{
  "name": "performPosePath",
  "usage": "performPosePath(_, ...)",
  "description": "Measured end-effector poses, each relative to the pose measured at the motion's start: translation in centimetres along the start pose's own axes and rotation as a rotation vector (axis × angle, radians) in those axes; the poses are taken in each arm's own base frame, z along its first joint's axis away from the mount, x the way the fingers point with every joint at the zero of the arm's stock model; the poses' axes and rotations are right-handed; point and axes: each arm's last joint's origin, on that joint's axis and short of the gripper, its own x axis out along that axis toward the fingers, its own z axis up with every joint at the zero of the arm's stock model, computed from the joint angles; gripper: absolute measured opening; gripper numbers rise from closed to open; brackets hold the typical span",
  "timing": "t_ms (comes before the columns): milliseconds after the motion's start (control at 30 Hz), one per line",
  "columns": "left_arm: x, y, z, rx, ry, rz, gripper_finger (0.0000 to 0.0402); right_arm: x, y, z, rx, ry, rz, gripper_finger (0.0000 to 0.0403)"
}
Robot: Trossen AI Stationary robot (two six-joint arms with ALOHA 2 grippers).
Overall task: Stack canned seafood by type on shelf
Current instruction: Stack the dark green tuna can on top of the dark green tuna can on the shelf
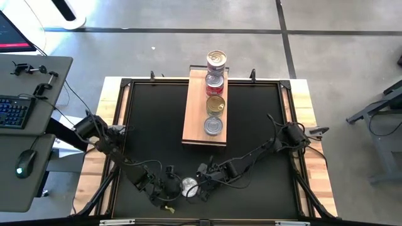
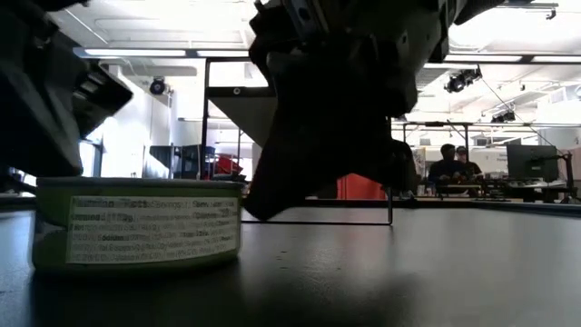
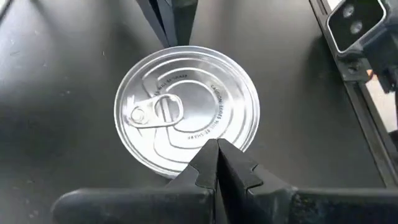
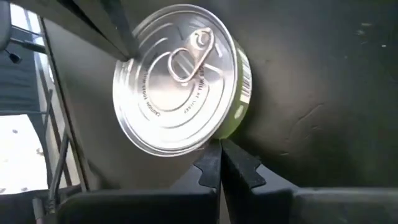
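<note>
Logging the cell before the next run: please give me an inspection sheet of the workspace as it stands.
Surface: black tabletop in a pale wooden frame.
Job's things: wooden shelf holds canned seafood in a row; a silver-lidded tin nearest the arms, a gold-lidded one next, taller stacks at the far end. One loose tin on the tabletop between the grippers.
Clutter: nothing seen.
Grippers: left gripper and right gripper both shut, each beside the loose tin.
Cables: run along both arms.
Surroundings: desk with keyboard and mouse; people seated in the room behind.
</note>
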Motion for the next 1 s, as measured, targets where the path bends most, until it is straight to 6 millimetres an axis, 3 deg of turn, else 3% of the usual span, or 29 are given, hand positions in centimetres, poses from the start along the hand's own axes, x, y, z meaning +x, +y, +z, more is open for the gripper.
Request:
performPosePath(233, 0.8, 0.3, -0.2, -0.029, 0.006, 0.017, 0.0, 0.0, 0.3, 0.1, 0.012, -0.014, 0.028, 0.0)
performPosePath(533, 0.6, 0.3, -1.1, 0.021, 0.073, 0.051, 0.0, -2.2, 4.6, 2.2, -0.064, -0.082, 0.149, 0.0)
performPosePath(767, 0.6, 0.7, -2.1, 0.048, 0.127, 0.082, 0.0, -3.3, 5.9, 3.6, -0.115, -0.134, 0.16, 0.0)
performPosePath(900, 0.2, 0.6, -2.2, 0.019, 0.14, 0.088, 0.0, -4.4, 6.5, 4.8, -0.196, -0.126, 0.13, 0.0)
performPosePath(1000, -1.1, 0.3, -2.8, 0.009, 0.175, 0.11, 0.0, -6.5, 8.1, 5.8, -0.36, -0.131, 0.115, 0.0)
